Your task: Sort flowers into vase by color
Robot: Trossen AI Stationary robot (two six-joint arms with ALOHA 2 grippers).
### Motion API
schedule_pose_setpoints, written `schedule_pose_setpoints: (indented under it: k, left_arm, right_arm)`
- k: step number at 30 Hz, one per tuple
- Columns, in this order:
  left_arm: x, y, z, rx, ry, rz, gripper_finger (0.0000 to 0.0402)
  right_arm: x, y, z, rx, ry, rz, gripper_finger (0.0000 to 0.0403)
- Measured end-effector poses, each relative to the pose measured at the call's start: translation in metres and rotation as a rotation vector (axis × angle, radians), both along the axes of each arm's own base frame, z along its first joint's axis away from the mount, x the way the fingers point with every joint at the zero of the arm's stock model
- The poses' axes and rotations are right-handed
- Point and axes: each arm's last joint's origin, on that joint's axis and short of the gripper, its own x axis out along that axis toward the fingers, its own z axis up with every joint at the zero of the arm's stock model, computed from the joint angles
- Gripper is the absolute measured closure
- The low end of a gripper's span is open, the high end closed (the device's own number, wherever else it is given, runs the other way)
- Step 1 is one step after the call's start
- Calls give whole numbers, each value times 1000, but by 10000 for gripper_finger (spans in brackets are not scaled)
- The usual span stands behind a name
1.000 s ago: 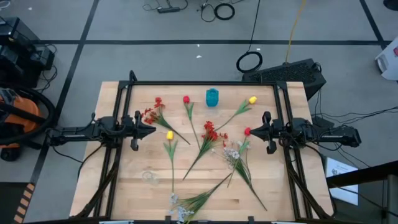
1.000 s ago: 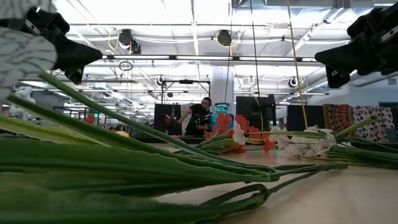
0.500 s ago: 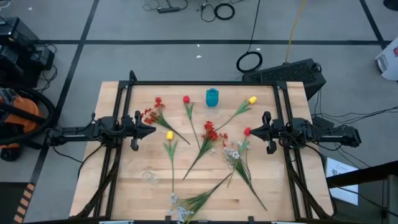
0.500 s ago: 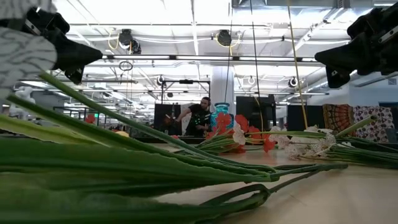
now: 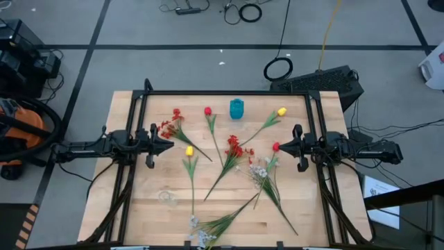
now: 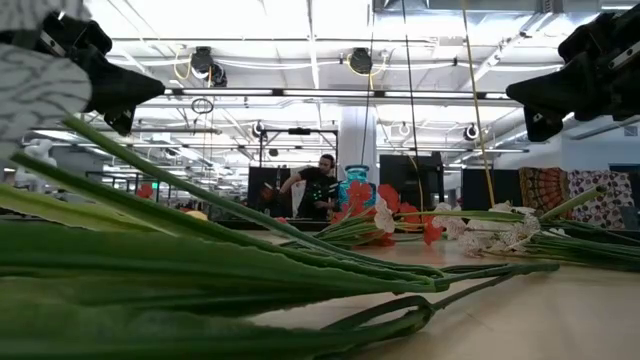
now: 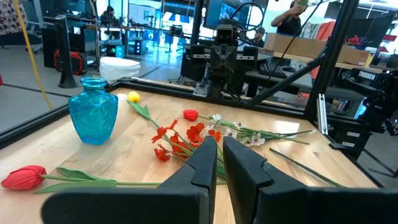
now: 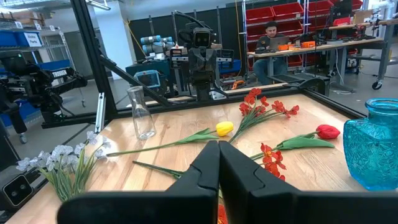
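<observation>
Flowers lie flat on the wooden table (image 5: pixel 139 208). There is a red berry spray (image 5: pixel 168 125), a red bud (image 5: pixel 207 111), two yellow buds (image 5: pixel 281 111) (image 5: pixel 189 151), a red spray (image 5: pixel 236 147), another red bud (image 5: pixel 275 147) and white blossom sprays (image 5: pixel 259 170) (image 5: pixel 198 226). The teal vase (image 5: pixel 236 108) stands at the far middle. A clear glass vase (image 8: pixel 142 113) stands near the front left. My left gripper (image 7: pixel 220 146) hovers level at the table's left side, with a narrow slit between its fingers and nothing in it. My right gripper (image 8: pixel 218 149) hovers level at the right side, shut and holding nothing.
A black metal frame (image 5: pixel 222 92) runs along the table's far edge and down both sides under the arms. Long green stems (image 6: pixel 200 260) lie close to the front edge. Bare wood shows at the front left and far right corners. People sit in the room beyond.
</observation>
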Motion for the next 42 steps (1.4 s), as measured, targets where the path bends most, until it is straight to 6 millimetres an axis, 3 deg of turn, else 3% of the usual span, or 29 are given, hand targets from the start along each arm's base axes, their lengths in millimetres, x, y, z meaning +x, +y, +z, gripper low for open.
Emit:
schedule_pose_setpoints:
  k: [6,14,18,23,32,42]
  left_arm:
    - [0,0,0,0,0,0,367]
    - [0,0,0,0,0,0,367]
    - [0,0,0,0,0,0,367]
    - [0,0,0,0,0,0,367]
    - [0,0,0,0,0,0,367]
    - [0,0,0,0,0,0,367]
  right_arm:
    - [0,-1,0,25,-3,-19,403]
    - [0,-2,1,283,-20,-71,403]
    - [0,-3,0,321,-17,-77,403]
    - [4,-7,-3,376,7,-248,403]
    - [21,-6,-1,527,276,-529,403]
    - [76,9,46,614,773,-891,403]
